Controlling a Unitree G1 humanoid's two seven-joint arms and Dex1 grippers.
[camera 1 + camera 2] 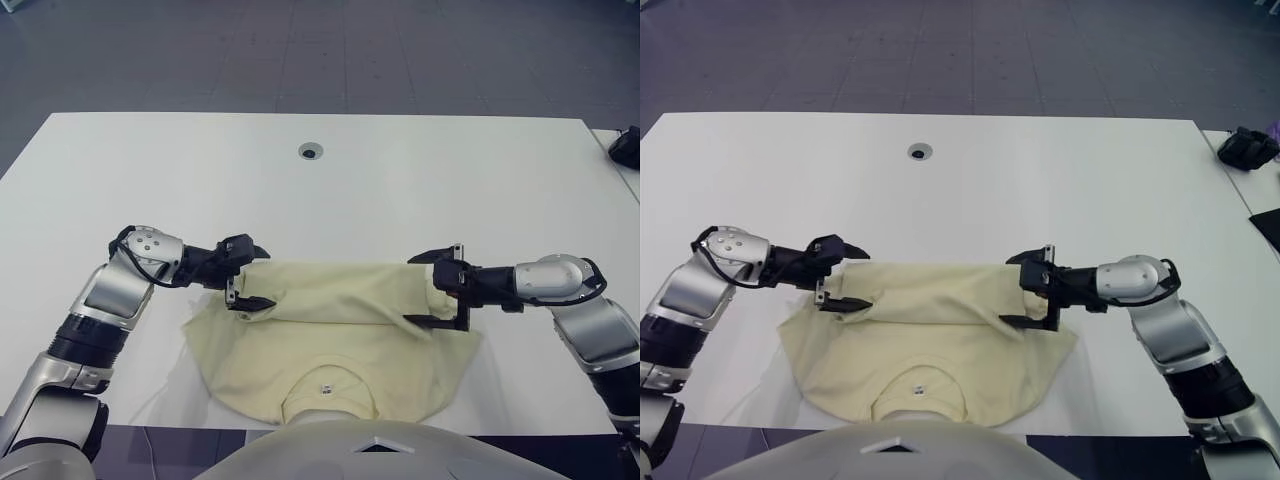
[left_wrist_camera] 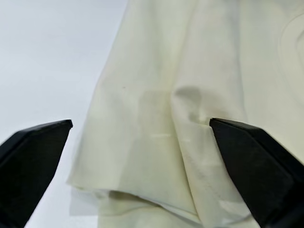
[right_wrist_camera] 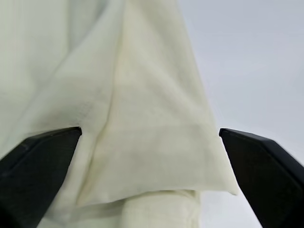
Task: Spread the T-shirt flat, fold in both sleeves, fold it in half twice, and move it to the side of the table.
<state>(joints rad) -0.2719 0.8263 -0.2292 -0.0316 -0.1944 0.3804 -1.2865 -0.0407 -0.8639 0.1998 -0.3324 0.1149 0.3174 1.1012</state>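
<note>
A pale yellow T-shirt (image 1: 335, 345) lies on the white table (image 1: 320, 190) near its front edge, its far part folded back toward the collar (image 1: 328, 398). My left gripper (image 1: 250, 274) is open at the fold's left end, its fingers straddling the cloth edge. My right gripper (image 1: 436, 288) is open at the fold's right end, one finger above and one below the fold. In the left wrist view the black fingertips (image 2: 38, 142) stand wide apart over the layered cloth (image 2: 171, 118). The right wrist view shows the same over a folded corner (image 3: 156, 142).
A small round hole (image 1: 311, 151) sits in the table's far middle. A black object (image 1: 1246, 148) rests on a neighbouring surface at the far right. Bare tabletop stretches beyond the shirt and to both sides.
</note>
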